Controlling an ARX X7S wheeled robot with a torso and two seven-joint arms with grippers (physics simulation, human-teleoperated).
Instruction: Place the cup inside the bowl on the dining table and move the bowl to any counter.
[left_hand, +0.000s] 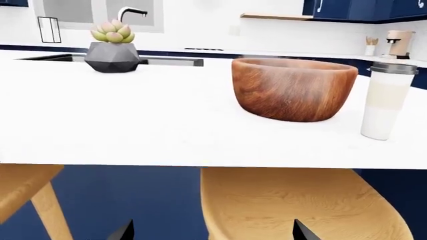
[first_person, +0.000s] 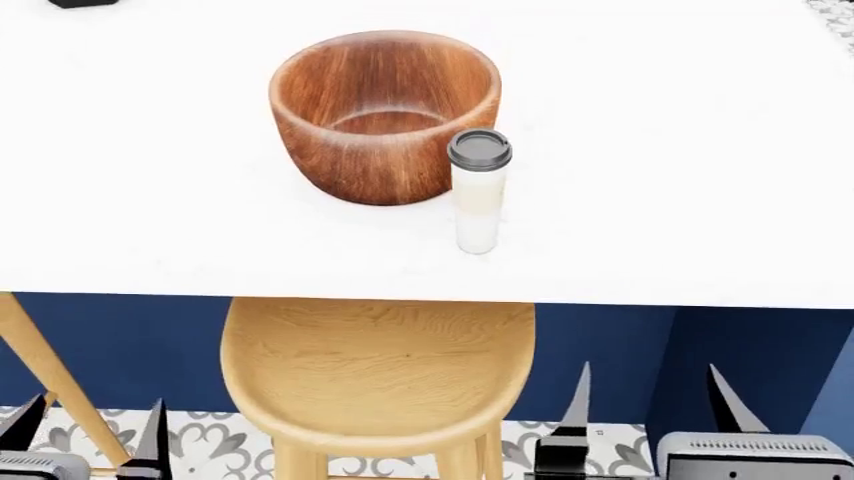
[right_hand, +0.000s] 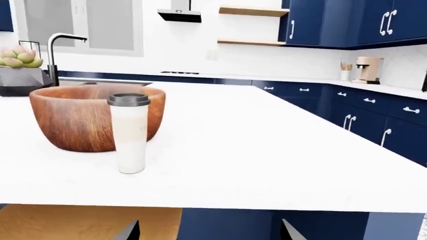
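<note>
Both my pincers, left (first_person: 87, 430) and right (first_person: 654, 400), hang released below the worktop (first_person: 667, 150) edge, grasping nothing. A stool (first_person: 378, 365) sits between them. Ahead of my right pincer stands the cup (first_person: 478, 190), upright; bowl (first_person: 383, 115) just beyond, empty.

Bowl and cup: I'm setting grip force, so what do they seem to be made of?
The bowl looks like thick reddish-brown wood with a smooth, slightly satin finish; grain streaks run down its walls. The cup looks like matte cream paper or thin plastic, which one I cannot tell, with a dark grey lid, probably plastic.
</note>
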